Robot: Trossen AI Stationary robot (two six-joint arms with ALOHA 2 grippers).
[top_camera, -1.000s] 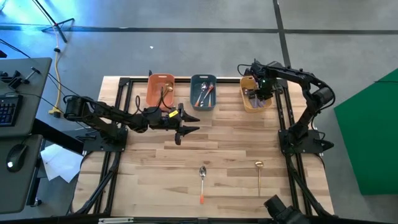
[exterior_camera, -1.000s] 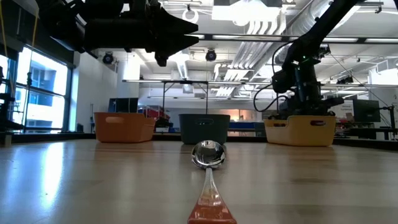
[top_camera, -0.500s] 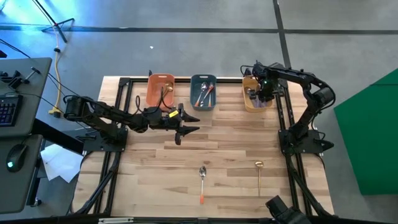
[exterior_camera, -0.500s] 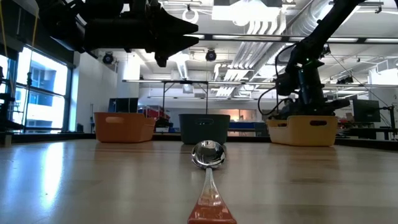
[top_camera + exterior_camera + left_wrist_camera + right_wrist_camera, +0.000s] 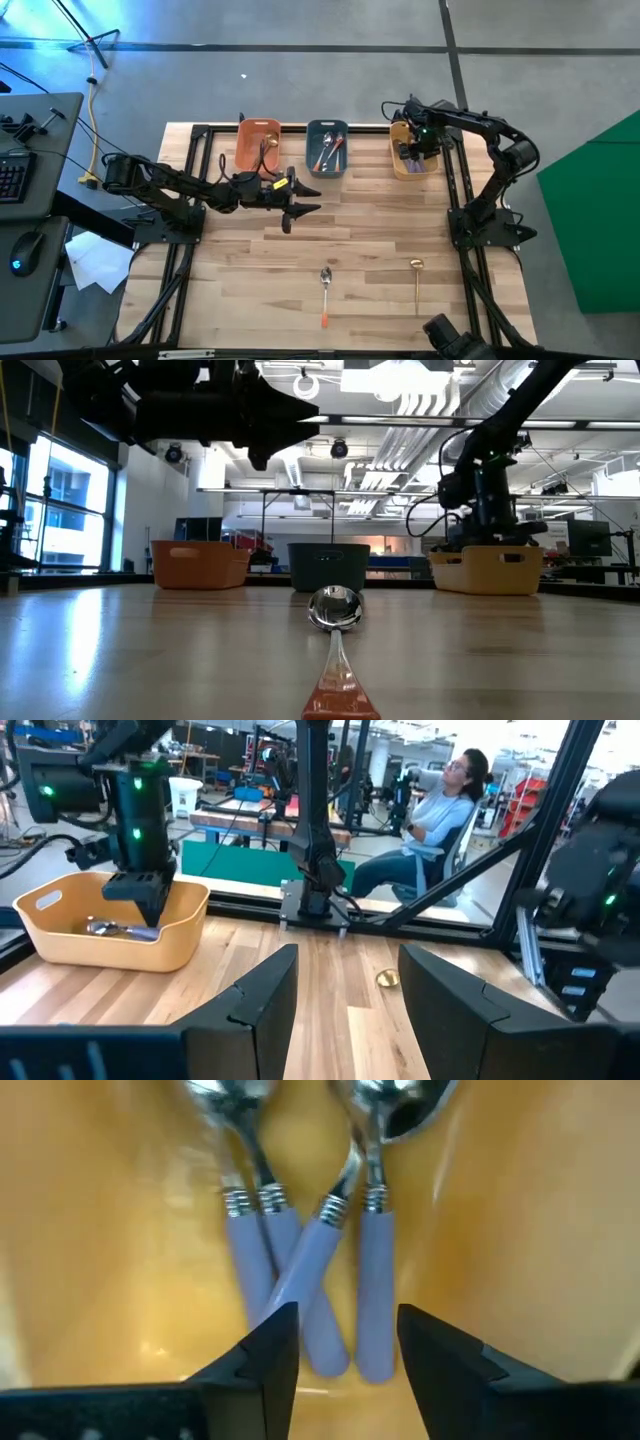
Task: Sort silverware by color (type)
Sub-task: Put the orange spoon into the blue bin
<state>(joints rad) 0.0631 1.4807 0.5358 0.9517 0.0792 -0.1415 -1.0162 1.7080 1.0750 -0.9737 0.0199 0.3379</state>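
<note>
Several lavender-handled spoons lie in the yellow tray at the far right. My right gripper hangs open just over their handle ends, pointing down into the tray. An orange-handled spoon and a gold spoon lie flat on the table near its front edge. More spoons lie in the slate-blue tray and the orange tray. My left gripper waits open above the table's middle, just in front of the trays.
The three trays stand in a row along the far edge. Dark frame rails run along the table's sides. Bare wood lies between the trays and the two loose spoons. A seated person shows beyond the table's right side.
My right gripper has swayed a little toward the table's right edge and back while staying over the yellow tray.
</note>
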